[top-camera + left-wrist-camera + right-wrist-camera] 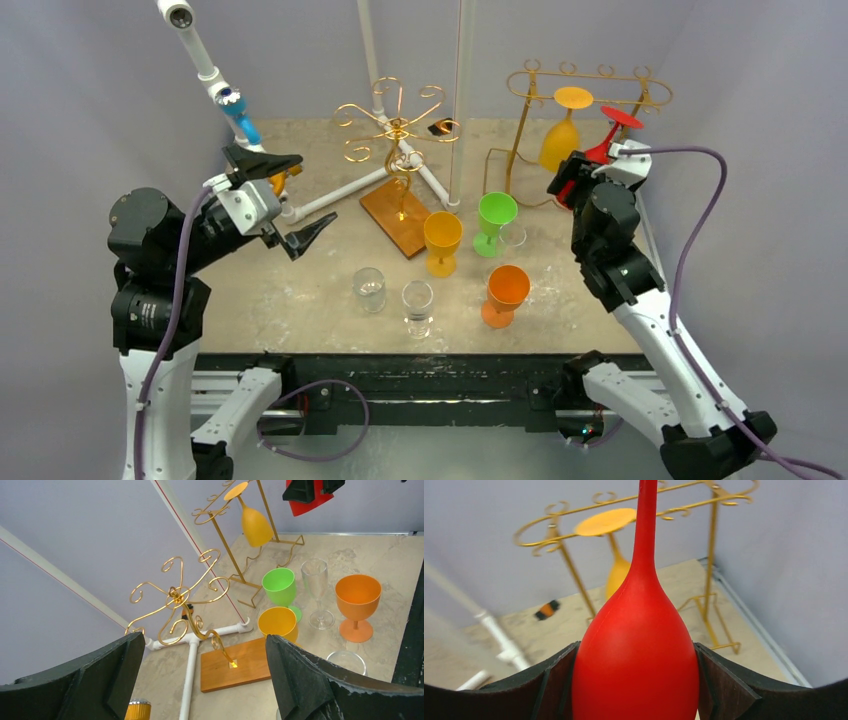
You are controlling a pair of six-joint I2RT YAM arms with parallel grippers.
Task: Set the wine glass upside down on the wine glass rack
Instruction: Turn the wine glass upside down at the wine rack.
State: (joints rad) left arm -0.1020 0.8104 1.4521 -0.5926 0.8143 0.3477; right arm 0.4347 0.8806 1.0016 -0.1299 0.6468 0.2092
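Red wine glass (639,610) is clamped in my right gripper (636,655), its bowl squeezed between both dark fingers (556,680). The stem points up, so the glass is inverted. In my overhead view its round foot is up by the right end of the gold wine glass rack (590,75). I cannot tell whether the foot rests on the rail or is just short of it. A yellow wine glass (560,140) hangs upside down from that rack, just left of the red one.

My left gripper (205,680) is spread wide with nothing between its fingers, raised above the left side of the table (300,300). It faces a gold scroll-armed stand (175,600) on a wooden base (235,664). Beyond the stand, a green goblet (279,585), a yellow goblet (277,622), an orange goblet (357,597) and a clear flute (315,587) stand upright, close together.
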